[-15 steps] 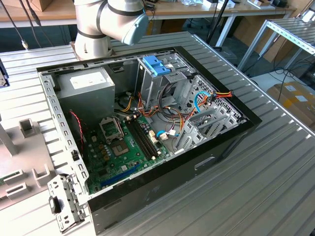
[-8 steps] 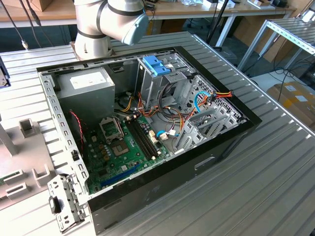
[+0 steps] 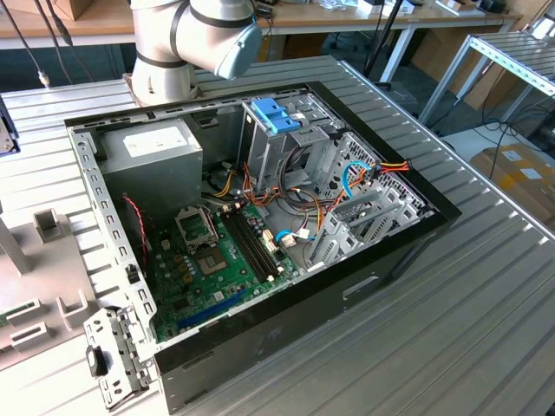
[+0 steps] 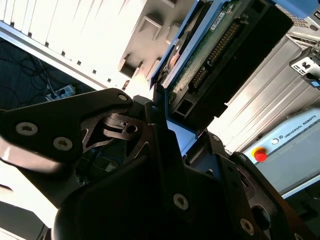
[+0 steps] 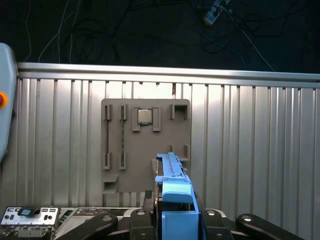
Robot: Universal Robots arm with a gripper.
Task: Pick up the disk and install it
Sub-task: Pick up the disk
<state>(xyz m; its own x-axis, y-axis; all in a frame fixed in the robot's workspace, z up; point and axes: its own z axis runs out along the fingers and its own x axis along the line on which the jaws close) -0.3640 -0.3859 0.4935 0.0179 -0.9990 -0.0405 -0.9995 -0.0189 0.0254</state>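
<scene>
1x black linkage gripper [image 5: 176,220], jaws clamped on 1x flat rectangular dark-metal disk [image 4: 250,55]. The disk sits edge-on between the jaws, with a green circuit board and a connector row on one face and a light blue plastic rail along its edge. It is held in the air, off the table; in the first wrist view it overlaps one edge of the fixture plate below

Rest, counted:
- 1x silver-grey robot arm [image 3: 195,39], base at the far side of the table in the exterior view
- 1x open black desktop computer case [image 3: 286,334] lying on its side
- inside the case: 1x green motherboard [image 3: 217,260], 1x grey power-supply box [image 3: 156,152] with white sticker, 1x bright blue plastic bay latch [image 3: 277,113]
- 1x grey slotted fixture plate [image 5: 135,160] flat on the table, with 1x square silver processor chip [image 5: 145,116] seated in it
- 1x loose perforated metal bracket [image 3: 113,355] just beside the case corner, at the exterior view's left
- 1x round red button [image 4: 260,155] on a pale grey box

Surface: ribbed aluminium table [image 3: 451,347]

Room: dark floor with loose cables and 1x white power strip [image 4: 60,92]. Wooden benches [image 3: 347,17] stand behind. A metal frame rack [image 3: 512,52] and a brown cardboard box [image 3: 520,169] are at the exterior view's right
</scene>
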